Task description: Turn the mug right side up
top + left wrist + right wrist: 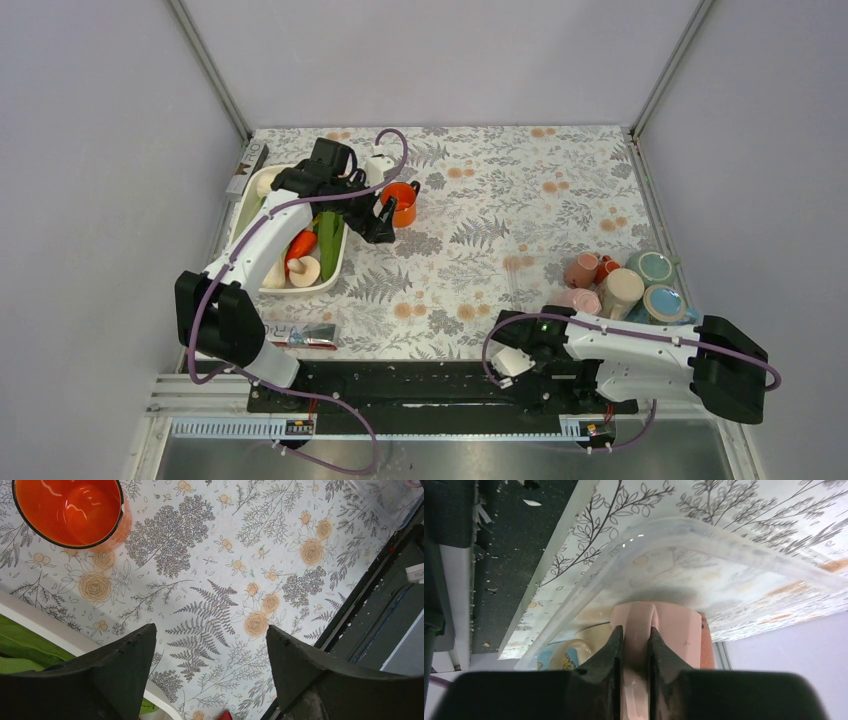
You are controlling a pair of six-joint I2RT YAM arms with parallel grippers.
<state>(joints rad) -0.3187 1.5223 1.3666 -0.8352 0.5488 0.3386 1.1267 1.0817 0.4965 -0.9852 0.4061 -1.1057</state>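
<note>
An orange mug stands upright on the floral table, its open mouth facing up in the left wrist view. My left gripper is open and empty, hovering above the cloth just beside that mug. My right gripper is shut on the handle of a pink mug that sits among other mugs in a clear tray. In the top view the pink mug lies at the right arm's wrist, and the fingers are hidden under the arm.
A white basket of vegetables stands left of the orange mug. Salmon, cream and teal mugs crowd the right side. A cream mug touches the pink one. A small packet lies near the front edge.
</note>
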